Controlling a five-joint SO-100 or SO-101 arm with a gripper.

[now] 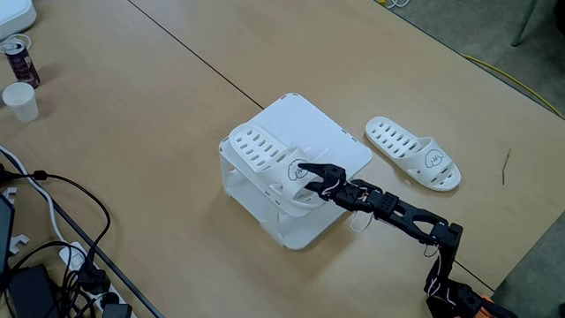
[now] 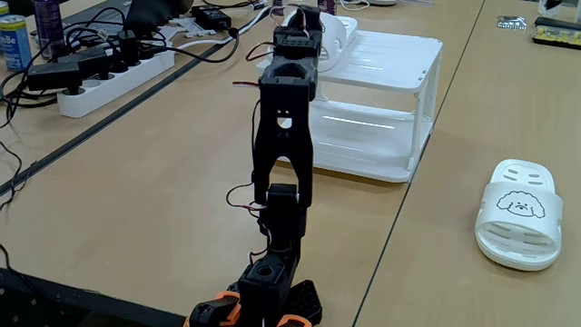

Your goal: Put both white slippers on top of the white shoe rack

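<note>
White plastic, the shoe rack [image 1: 327, 141] is the biggest thing on the table, and one white slipper [image 1: 269, 159] already lies on its flat top toward the 8 o'clock corner, so about half the job looks done. The other slipper [image 1: 415, 154] waits on the table at the rack's 3 o'clock side. The black gripper [image 1: 305, 170] is at the first slipper's strap, its fingers part open.

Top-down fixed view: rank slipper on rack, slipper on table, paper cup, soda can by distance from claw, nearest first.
1. Slipper on the rack, at the claw.
2. Slipper on the table, right.
3. Paper cup, far left.
4. Soda can, far left, just beyond the cup.
</note>
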